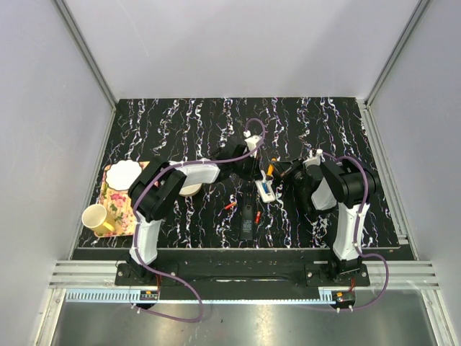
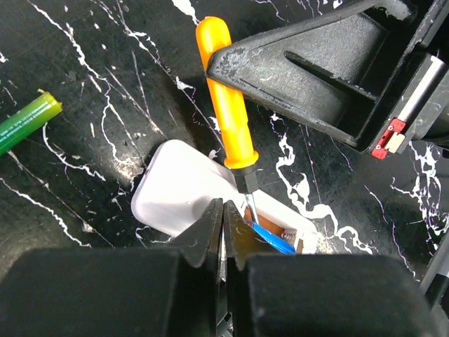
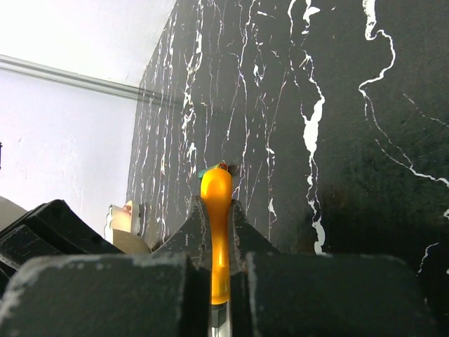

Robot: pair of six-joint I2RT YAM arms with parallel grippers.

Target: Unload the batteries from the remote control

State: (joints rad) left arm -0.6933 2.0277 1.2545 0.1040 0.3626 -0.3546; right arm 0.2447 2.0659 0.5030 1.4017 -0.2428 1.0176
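The white remote control (image 2: pixel 179 189) lies on the black marbled table with its battery slot facing up; it also shows in the top view (image 1: pixel 265 189). The blue battery (image 2: pixel 273 241) sits in the slot. The green battery (image 2: pixel 24 119) lies loose on the table to the left. My left gripper (image 2: pixel 223 203) is shut, its tips resting on the remote beside the slot. My right gripper (image 3: pixel 216 207) is shut on an orange-handled screwdriver (image 2: pixel 228 105), whose metal blade reaches into the slot next to the blue battery. In the top view both grippers, left (image 1: pixel 258 173) and right (image 1: pixel 282 171), meet over the remote.
A black oblong piece (image 1: pixel 247 223) lies near the front edge. Two small orange-red bits (image 1: pixel 230 205) lie beside it. At the left are a yellow mug (image 1: pixel 97 218), a floral mat (image 1: pixel 124 202) and a white dish (image 1: pixel 124 173).
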